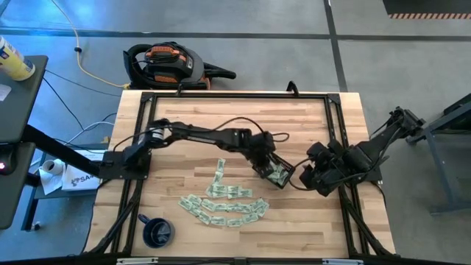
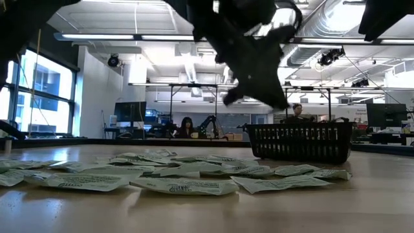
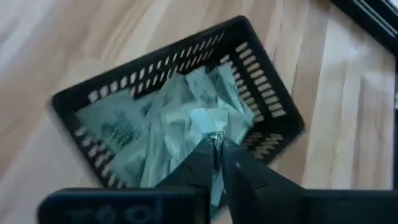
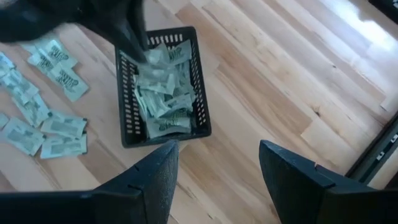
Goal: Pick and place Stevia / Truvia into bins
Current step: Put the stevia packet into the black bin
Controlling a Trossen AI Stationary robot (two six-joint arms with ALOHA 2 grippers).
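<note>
Many pale green and white sachets (image 1: 221, 204) lie flat in an arc on the wooden table; the low view shows them (image 2: 181, 184) up close. The black gridded tray (image 1: 283, 177) sits on the table to their right, partly filled with sachets (image 4: 163, 93). My left gripper (image 3: 217, 148) hovers over the tray, shut on one sachet (image 3: 208, 121). My right gripper (image 4: 217, 168) is open to the right of the tray, well above the table, and holds nothing. In the low view the left gripper (image 2: 255, 61) hangs just above the tray (image 2: 301, 142). My left gripper pinches one sachet between its two fingertips (image 3: 239, 163), coming from above and pointing down into the tray. The sachet's pale free end (image 3: 210, 119) sticks out past the fingertips over the pile in the tray. Whether it touches that pile, I cannot tell.
A dark blue mug (image 1: 157, 230) stands near the table's near-left corner. A black metal frame (image 1: 235, 96) runs around the table's edges. Bare wood lies between the tray and the far edge. People sit at desks in the room beyond the table (image 2: 186, 127).
</note>
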